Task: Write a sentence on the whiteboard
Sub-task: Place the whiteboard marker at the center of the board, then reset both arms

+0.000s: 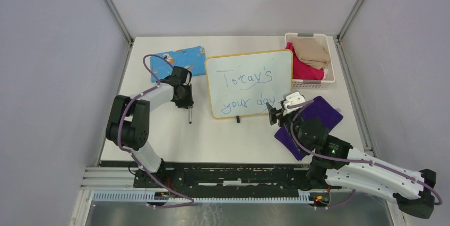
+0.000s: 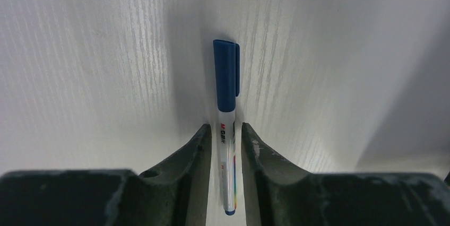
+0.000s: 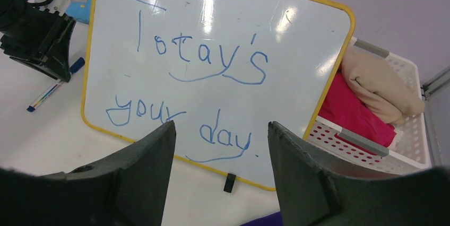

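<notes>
Heads up, the writing itself looks done: the sentence (image 3: 204, 55) sits in two blue lines on the whiteboard (image 1: 282, 62), which stands upright mid-table between the blue cloth (image 1: 180, 59) and the basket (image 1: 314, 83). So what's left to mess up is the exit. Your left gripper (image 2: 225, 130) is down on the table (image 1: 170, 136) just left of the board, jaws narrowed to a slit around the barrel of the capped marker (image 2: 226, 77). I honestly can't tell whether they're pinching it or just flanking it. If they've got any bite and you lift, the pen comes up crooked, drops and rolls, maybe into the board. Open wider before you pull away. Your right gripper (image 3: 220, 126) is spread wide with nothing in it, hovering right at the board's near right corner by the black clip (image 3: 229, 182) and over the purple cloth (image 1: 325, 110). One sloppy move forward there would clip the rim, skid the board, or drag a finger through "day" and smear the ink. Back it straight out, not across.
</notes>
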Robot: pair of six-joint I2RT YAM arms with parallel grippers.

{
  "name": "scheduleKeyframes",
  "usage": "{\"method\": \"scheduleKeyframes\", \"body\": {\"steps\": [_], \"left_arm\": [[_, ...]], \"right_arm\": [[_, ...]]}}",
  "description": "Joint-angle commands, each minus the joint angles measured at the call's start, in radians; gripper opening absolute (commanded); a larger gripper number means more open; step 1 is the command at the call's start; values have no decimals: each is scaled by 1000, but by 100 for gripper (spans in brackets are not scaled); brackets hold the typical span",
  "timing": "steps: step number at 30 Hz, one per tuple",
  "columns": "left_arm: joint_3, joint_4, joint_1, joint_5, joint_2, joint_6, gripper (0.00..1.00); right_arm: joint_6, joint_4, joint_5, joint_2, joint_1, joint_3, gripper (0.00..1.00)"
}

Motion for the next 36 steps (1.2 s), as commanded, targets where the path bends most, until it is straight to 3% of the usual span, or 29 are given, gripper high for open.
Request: {"method": "scheduleKeyframes", "body": {"steps": [1,8,11,12,13,22,31,36], "left_arm": [[-19,-3,-5,-54,-34,-19,36],[-43,28,-11,-108,-122,-42,71],[-59,45,-15,-135,-180,-50,78],[-65,50,-18,-148,-201,-52,94],[-70,56,-22,-163,-233,-53,99],[-103,96,-69,-282,-405,-41,100],[-176,193,-150,-463,-708,-22,100],[-201,287,-169,-410,-838,-31,100]], "right_arm": [[6,21,35,-4,-2,3,69],[12,20,38,-4,-2,5,69],[15,19,38,0,-1,3,70],[16,20,38,3,-2,1,70],[15,20,37,6,-2,1,69],[13,22,27,40,-2,9,70],[27,44,24,61,-1,-19,71],[153,105,154,147,-2,-9,88]]}}
